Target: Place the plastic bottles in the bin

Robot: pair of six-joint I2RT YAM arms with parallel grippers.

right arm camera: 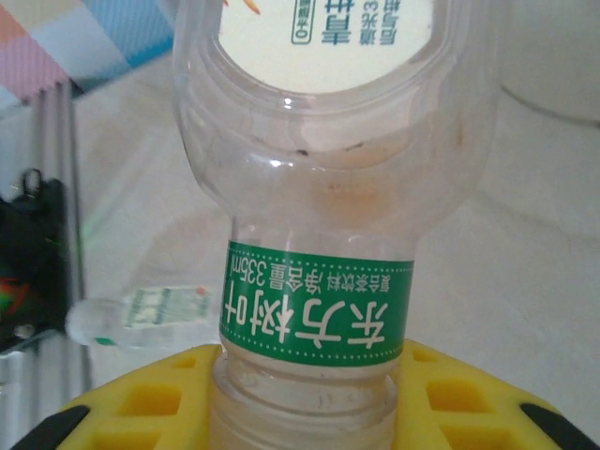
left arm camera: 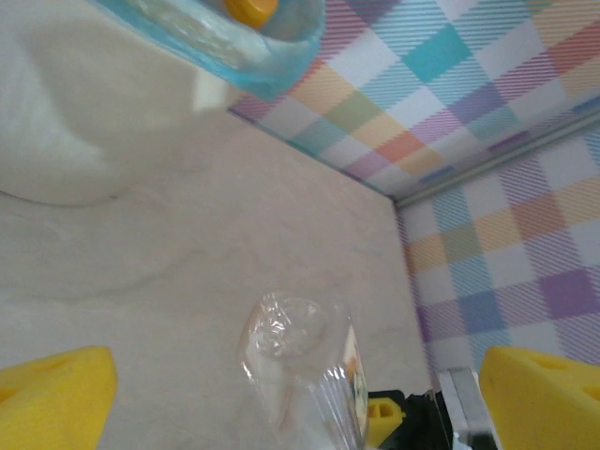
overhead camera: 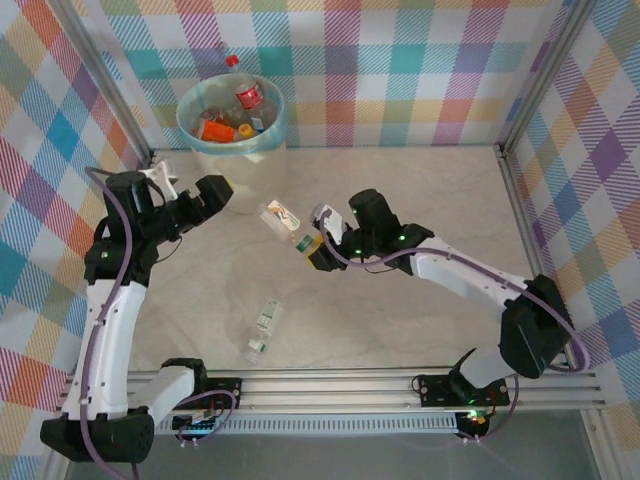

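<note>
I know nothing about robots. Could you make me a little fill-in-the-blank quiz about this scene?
The right claw grips a bottle by its ____.
Its label band nearest the claw is ____.
The left claw, beside the bin, stands ____.
Another bottle lies on the ____.
Missing words: neck, green, open, table.

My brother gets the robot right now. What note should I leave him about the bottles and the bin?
Left gripper: open, empty, next to the bin.
Right gripper: shut on the neck of a clear bottle, close to the bin but not in it.
Done: several bottles lie inside the bin.
Left to do: drop the held one in, then fetch the loose bottle lying on the table nearer the arm bases.
</note>
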